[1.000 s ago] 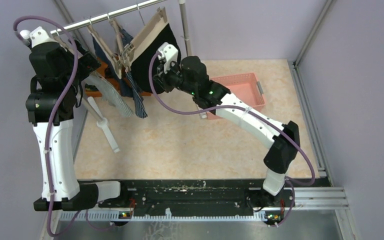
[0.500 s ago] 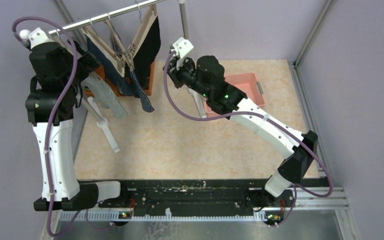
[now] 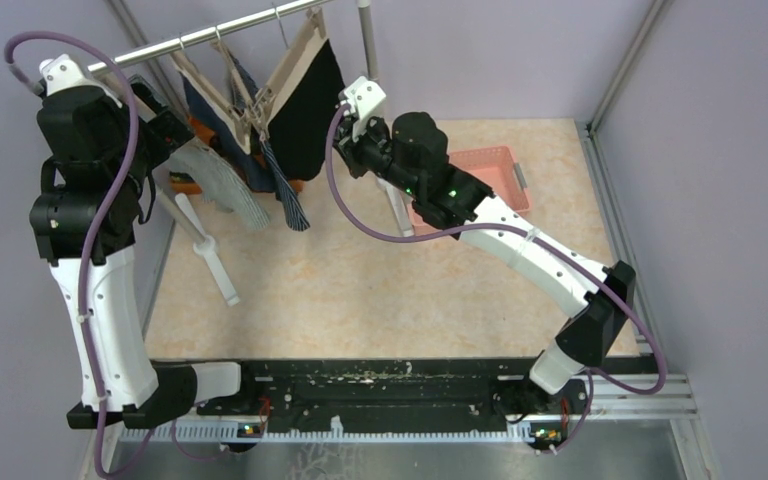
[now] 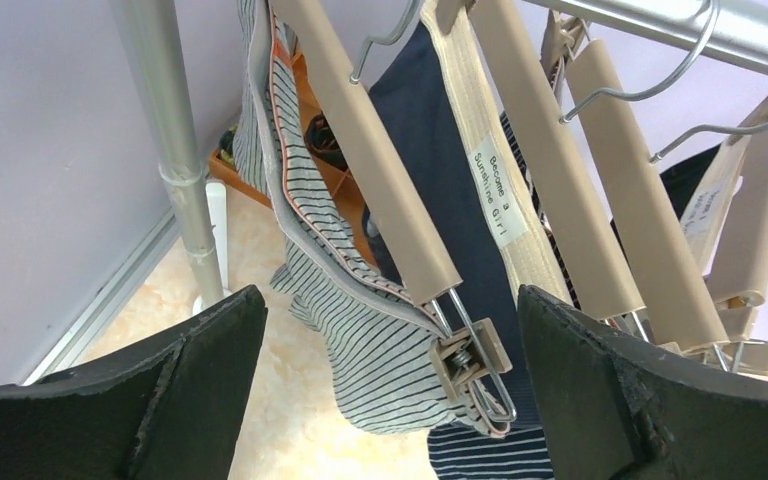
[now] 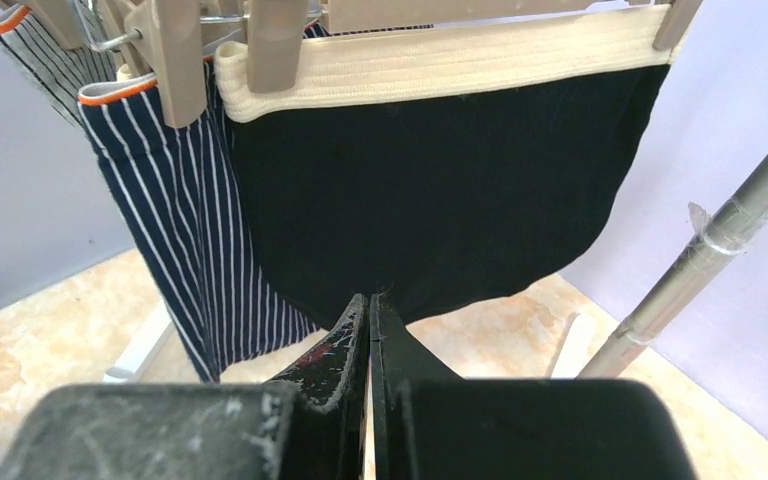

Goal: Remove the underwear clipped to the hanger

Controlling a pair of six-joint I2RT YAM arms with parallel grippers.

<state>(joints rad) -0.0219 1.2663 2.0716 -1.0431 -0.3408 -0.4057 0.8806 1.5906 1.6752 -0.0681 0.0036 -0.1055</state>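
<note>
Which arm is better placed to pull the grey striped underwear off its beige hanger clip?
Left, probably. The left gripper, jaws open, frames the grey striped cloth underwear and its beige plastic clip. The right gripper is shut at the black cloth underwear.

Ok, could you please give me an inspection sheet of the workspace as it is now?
Surface: beige marbled table.
Job's things: black brief, navy striped boxer and grey striped pair, all clipped to hangers on the rail.
Clutter: pink basket at the right rear; orange box behind the clothes; white stand foot.
Grippers: left pincer open, facing a hanger clip; right pincer shut, tips at the black brief's hem, whether it holds cloth cannot be told.
Cables: purple cable looped on each arm, none seen caught.
Surroundings: lilac walls, metal frame.
</note>
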